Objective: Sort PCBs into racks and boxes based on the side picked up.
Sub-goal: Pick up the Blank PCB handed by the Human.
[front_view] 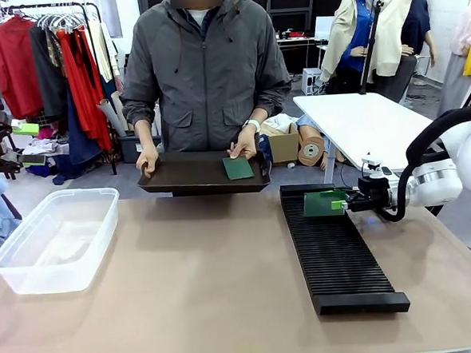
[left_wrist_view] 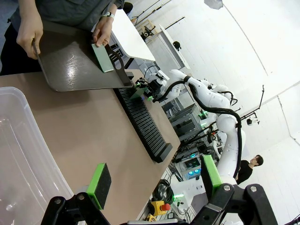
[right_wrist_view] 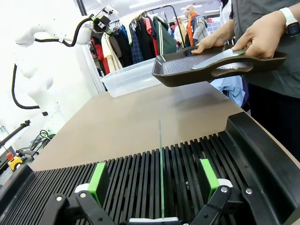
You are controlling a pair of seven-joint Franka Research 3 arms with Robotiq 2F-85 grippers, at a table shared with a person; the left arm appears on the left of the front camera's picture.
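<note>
Right side: my right end effector (front_view: 345,205) is open at the far end of the rack (front_view: 336,258). One pad stands on each side of the racked PCB (front_view: 323,203), and neither touches it (my wrist view shows this board edge-on, as a thin green line).
Rack: it lies lengthwise on the tabletop (front_view: 201,266), right of the middle. The racked PCB stands upright in one of its far slots.
Left side: my left end effector (left_wrist_view: 154,180) is open with nothing between its pads. It hovers over the tabletop, near the box (front_view: 33,261).
Box: it sits at the left side of the tabletop, well apart from the rack.
Tray: a person (front_view: 205,74) at the far side holds the tray (front_view: 180,186) over the tabletop's far edge, one hand (front_view: 147,159) at the end nearer the box.
Tray PCB: I see the tray PCB (front_view: 237,168) held tilted, dark green face up, toward the tray's rack-side end. The person's other hand (front_view: 242,144) touches its far edge.
</note>
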